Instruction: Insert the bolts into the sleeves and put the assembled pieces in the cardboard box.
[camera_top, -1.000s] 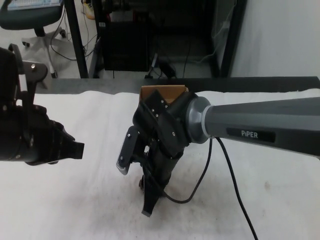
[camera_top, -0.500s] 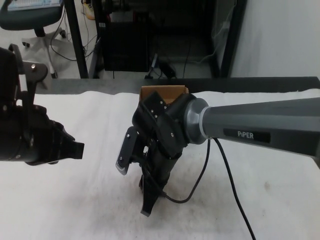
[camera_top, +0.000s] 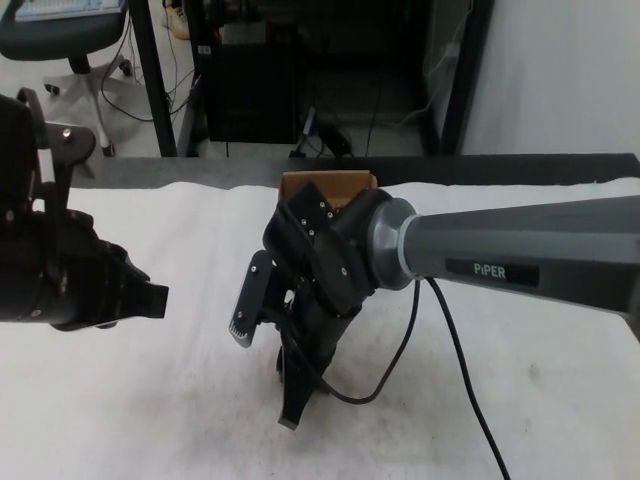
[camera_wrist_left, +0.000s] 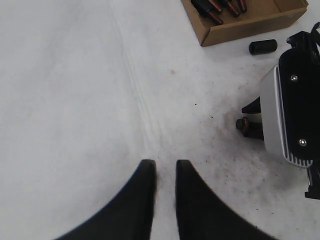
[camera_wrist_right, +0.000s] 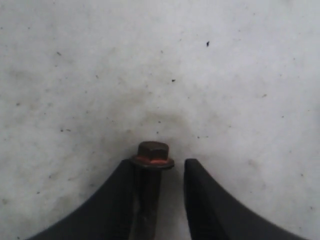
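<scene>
A rusty hex-head bolt (camera_wrist_right: 151, 159) lies on the white bench cover between the fingers of my right gripper (camera_wrist_right: 159, 172). The gripper is open: the bolt rests against one finger and a gap separates it from the other. In the left wrist view the same bolt (camera_wrist_left: 245, 125) lies at the right gripper's (camera_wrist_left: 292, 117) tip. A loose black sleeve (camera_wrist_left: 263, 46) lies beside the cardboard box (camera_wrist_left: 250, 27), which holds several assembled pieces (camera_wrist_left: 215, 7). My left gripper (camera_wrist_left: 165, 172) hovers over bare cover, narrowly open and holding nothing. In the high view the right gripper (camera_top: 291, 390) points down in front of the box (camera_top: 330, 184).
The white cover (camera_top: 150, 400) spans the bench. A black cable (camera_top: 440, 330) trails from the right arm across it. My left arm (camera_top: 70, 270) sits at the left edge. Dark frames and a chair stand beyond the far edge.
The right arm has shifted slightly left and its gripper has settled a little lower over the bolt. The left arm has not moved.
</scene>
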